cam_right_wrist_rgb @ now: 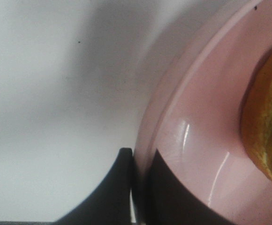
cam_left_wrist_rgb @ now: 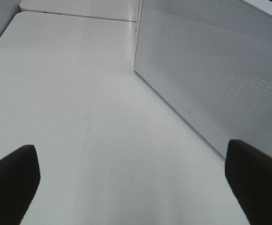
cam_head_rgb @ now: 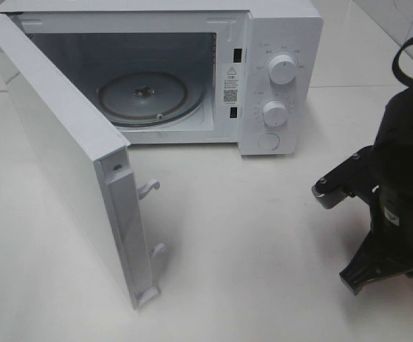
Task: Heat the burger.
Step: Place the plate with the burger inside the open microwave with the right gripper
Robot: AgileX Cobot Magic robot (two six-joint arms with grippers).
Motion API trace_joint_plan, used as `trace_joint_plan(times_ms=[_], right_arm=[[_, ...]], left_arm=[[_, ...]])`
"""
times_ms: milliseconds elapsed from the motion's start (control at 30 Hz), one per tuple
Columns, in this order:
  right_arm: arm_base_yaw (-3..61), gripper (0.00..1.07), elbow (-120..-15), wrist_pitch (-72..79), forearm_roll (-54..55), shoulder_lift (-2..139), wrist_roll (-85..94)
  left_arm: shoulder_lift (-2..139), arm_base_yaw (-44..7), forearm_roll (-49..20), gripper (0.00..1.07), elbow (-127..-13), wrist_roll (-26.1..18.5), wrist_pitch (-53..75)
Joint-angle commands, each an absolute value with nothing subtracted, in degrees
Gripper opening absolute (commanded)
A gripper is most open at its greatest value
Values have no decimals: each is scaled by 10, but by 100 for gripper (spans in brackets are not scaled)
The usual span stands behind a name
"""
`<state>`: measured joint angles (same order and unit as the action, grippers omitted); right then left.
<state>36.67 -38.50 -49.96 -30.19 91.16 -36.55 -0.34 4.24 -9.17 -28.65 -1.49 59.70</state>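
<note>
The right hand [cam_right_wrist_rgb: 139, 157] pinches the rim of a pink plate [cam_right_wrist_rgb: 206, 122] between its fingers. It is out in front of the knob side of the microwave [cam_head_rgb: 278, 43] and well apart from it. The burger [cam_right_wrist_rgb: 265, 126] sits on that plate, farther in from the fingertips across a stretch of pink, not touching them. The left hand [cam_left_wrist_rgb: 133, 164], fingers spread wide, hangs over the white desk [cam_left_wrist_rgb: 79, 93] just beside the microwave's swung-open door [cam_head_rgb: 57, 149]. Farther back, the glass turntable [cam_head_rgb: 149, 96] lies inside the microwave.

Golden-brown burger [cam_right_wrist_rgb: 266, 126], partly visible, on pink plate [cam_right_wrist_rgb: 197, 136]
</note>
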Motion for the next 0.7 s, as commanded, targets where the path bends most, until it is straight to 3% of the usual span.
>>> trace_joint_plan(times_ms=[33,700], right_arm=[[381,0,-384,-530,-335,908,-371],[506,0,-366,-551,-371,842,-367]], left_arm=[[-14,44,-91,100,-285,-13,591],[-14,44,-91,100,-285,-13,591]])
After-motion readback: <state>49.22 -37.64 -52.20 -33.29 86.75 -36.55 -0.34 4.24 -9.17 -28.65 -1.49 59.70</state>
